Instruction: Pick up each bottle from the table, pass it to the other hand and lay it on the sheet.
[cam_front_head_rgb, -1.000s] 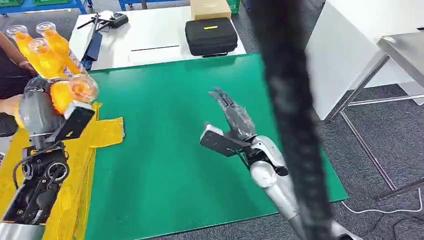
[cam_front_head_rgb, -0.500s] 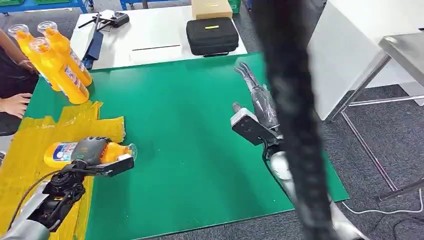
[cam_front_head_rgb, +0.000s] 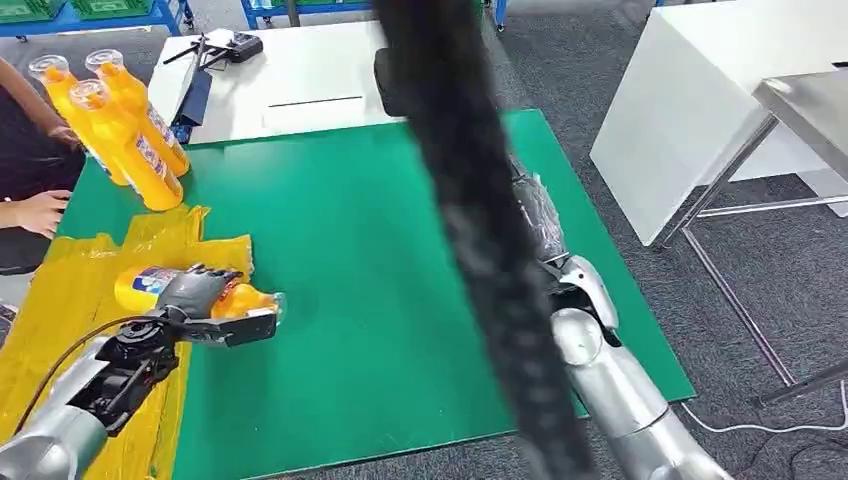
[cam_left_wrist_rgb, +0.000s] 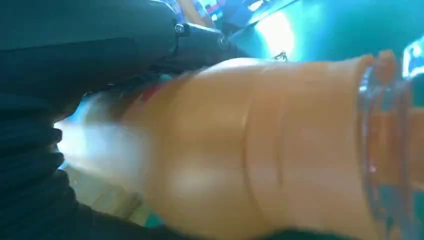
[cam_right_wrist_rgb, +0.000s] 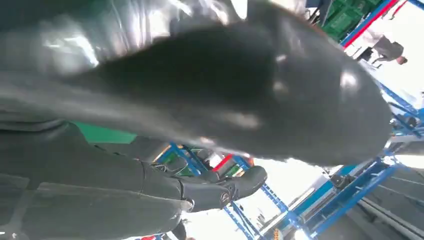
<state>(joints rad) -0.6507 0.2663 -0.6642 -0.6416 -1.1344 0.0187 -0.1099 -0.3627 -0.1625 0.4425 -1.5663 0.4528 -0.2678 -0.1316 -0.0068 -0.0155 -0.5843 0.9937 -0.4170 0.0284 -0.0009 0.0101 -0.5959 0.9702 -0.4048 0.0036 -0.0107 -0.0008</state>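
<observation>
An orange bottle (cam_front_head_rgb: 243, 298) with a clear cap lies on its side at the right edge of the yellow sheet (cam_front_head_rgb: 60, 300), cap toward the green mat. My left hand (cam_front_head_rgb: 193, 290) is opening around its middle; in the left wrist view the bottle (cam_left_wrist_rgb: 280, 150) is close up under the dark fingers (cam_left_wrist_rgb: 75, 45). Three more orange bottles (cam_front_head_rgb: 125, 125) stand upright at the mat's far left corner. My right hand (cam_front_head_rgb: 535, 215) hovers over the mat's right side with fingers apart and nothing in it, partly hidden by a black cable; the right wrist view shows its fingers (cam_right_wrist_rgb: 220, 190) extended.
A thick black cable (cam_front_head_rgb: 470, 230) hangs across the middle of the head view. A person's hand (cam_front_head_rgb: 38, 210) rests at the mat's left edge by the sheet. Beyond the green mat (cam_front_head_rgb: 350, 230) is a white table with a black case (cam_front_head_rgb: 385, 80). A metal table (cam_front_head_rgb: 800, 100) stands at the right.
My left hand has come down from chest height with the bottle and laid it on the sheet's edge. My right hand has drawn back to the right. The view has shifted slightly.
</observation>
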